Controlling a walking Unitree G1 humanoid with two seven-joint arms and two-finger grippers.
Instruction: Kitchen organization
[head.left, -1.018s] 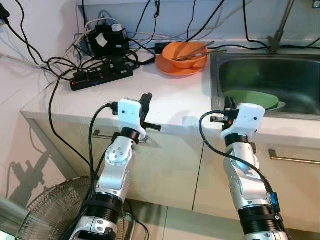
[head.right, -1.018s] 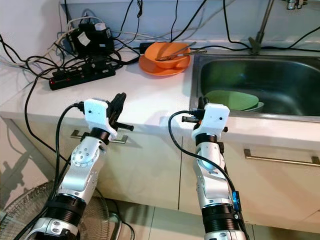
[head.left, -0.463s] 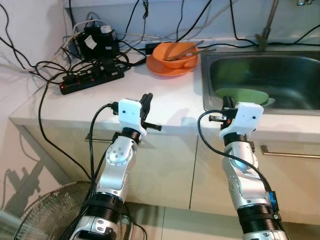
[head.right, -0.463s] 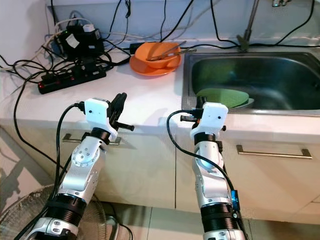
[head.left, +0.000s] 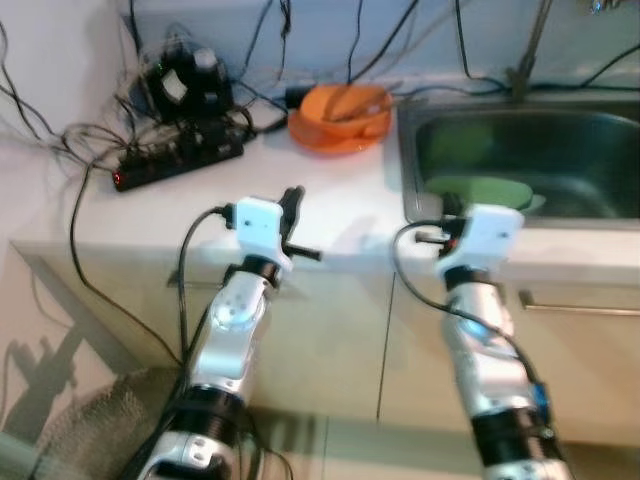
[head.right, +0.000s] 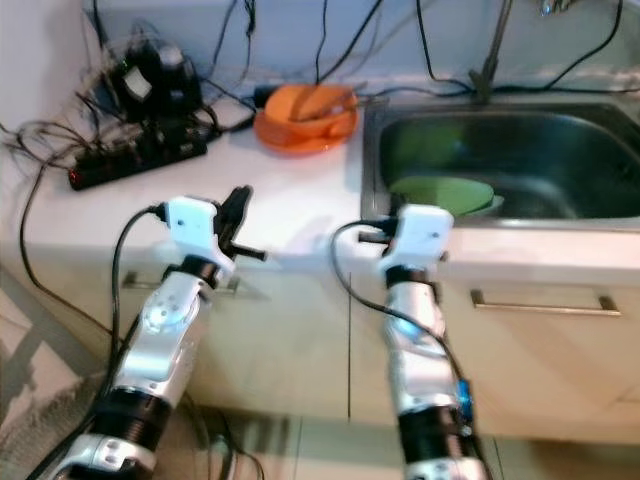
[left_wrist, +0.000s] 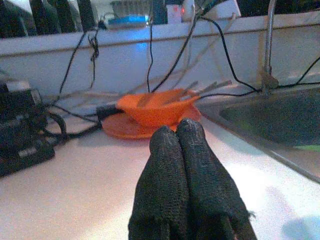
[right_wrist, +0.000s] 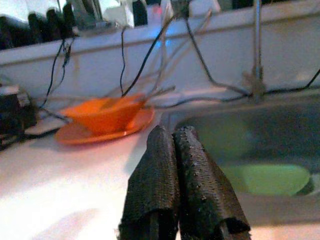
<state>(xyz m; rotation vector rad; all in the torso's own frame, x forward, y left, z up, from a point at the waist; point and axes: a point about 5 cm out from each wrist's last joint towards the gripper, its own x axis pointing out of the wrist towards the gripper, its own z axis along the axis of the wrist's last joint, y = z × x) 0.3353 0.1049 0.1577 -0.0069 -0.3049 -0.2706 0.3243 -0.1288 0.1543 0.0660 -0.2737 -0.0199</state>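
Head views blurred; green plate (head.right: 441, 192) (half hidden) in sink (head.right: 590, 150).

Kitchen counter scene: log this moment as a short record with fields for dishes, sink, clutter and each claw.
counter: white counter, robot standing before it
dishes: orange bowl on orange plate, utensils in the bowl
sink: steel sink holding a green plate
clutter: black power strip with tangled cables
left claw: shut, raised at counter edge, holding nothing
right claw: shut, low near sink, holding nothing
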